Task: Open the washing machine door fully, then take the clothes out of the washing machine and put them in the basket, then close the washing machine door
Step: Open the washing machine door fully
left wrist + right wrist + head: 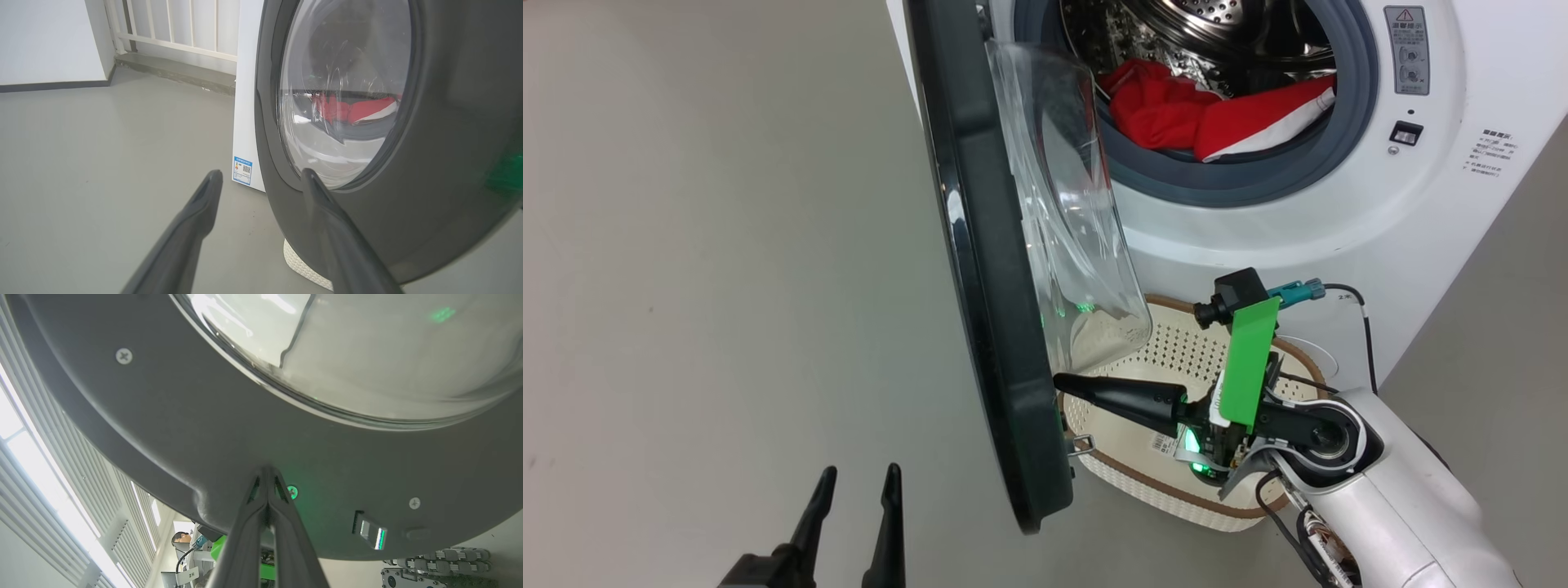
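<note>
Head view: washing machine door (980, 269) stands open and edge-on, running from 12 to 6 o'clock at centre. The washing machine (1445, 204) occupies 1 to 3 o'clock. The clothes (1201, 114) lie in its drum at the front lip, at 1 o'clock. The basket (1143, 482) sits on the floor at 5 o'clock, just beside the door's inner face. The right gripper (1062, 380) has its fingers pressed together, gripping nothing, tips at the door's inner rim. The left gripper (862, 469), at 7 o'clock, has its fingers spread and empty.

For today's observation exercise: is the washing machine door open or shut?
Open. The washing machine door stands swung away from the washing machine, exposing the clothes inside.
</note>
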Tool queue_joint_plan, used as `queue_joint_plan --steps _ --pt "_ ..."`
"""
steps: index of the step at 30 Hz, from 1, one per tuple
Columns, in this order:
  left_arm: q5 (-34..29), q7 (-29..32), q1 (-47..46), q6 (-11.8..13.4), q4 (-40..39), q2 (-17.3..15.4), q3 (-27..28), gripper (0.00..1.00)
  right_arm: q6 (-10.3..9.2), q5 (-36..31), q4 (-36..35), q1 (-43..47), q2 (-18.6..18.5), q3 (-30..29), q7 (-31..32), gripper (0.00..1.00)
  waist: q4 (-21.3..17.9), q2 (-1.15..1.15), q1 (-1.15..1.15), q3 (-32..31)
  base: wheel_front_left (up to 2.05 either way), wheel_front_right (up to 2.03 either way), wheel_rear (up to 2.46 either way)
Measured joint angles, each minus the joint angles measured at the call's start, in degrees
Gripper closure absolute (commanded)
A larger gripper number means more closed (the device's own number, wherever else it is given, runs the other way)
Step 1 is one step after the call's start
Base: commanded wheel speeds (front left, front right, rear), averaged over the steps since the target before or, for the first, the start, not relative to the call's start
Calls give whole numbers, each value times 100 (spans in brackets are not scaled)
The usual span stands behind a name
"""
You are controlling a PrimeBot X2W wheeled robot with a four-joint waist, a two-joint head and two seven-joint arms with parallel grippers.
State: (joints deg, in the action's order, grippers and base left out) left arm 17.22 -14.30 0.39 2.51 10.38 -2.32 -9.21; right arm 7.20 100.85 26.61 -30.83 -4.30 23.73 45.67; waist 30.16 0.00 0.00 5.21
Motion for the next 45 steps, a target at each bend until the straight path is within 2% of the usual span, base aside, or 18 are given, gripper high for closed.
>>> queue_joint_plan --steps 5,6,8,9,10,18,29,38,45 --pt "0 0 0 0 2 0 5 0 0 -68 -19 2 20 -41 -209 100 -16 0 0 -30 0 0 0" --pt "0 0 0 0 4 0 5 0 0 -123 -19 4 32 -66 -275 84 -19 0 0 -39 0 0 0" --pt "0 0 0 -1 20 0 5 0 0 -204 -16 21 44 -116 -369 38 -26 0 0 -61 0 0 0" --pt "0 0 0 -1 26 0 5 0 0 -247 -11 36 52 -155 -438 7 -30 0 0 -70 0 0 0" --pt "0 0 0 -2 33 0 8 0 0 -339 -5 59 62 -210 -509 0 -34 0 0 -82 0 0 0" --pt "-4 0 0 -64 125 -1 31 0 0 -875 121 764 -90 -624 -1133 0 -80 0 0 -189 0 0 0" --pt "-113 0 3 -161 200 -1 110 0 0 -1171 114 1689 -381 -932 -1829 0 -131 0 0 -309 0 0 0" --pt "-182 0 117 -241 285 -4 152 0 0 -1772 -18 2343 -586 -972 -3182 0 -190 0 0 -423 0 0 0" --pt "-211 0 118 -257 311 -8 176 0 0 -2426 -174 2489 -844 -456 -4482 0 -255 0 0 -450 0 0 0"
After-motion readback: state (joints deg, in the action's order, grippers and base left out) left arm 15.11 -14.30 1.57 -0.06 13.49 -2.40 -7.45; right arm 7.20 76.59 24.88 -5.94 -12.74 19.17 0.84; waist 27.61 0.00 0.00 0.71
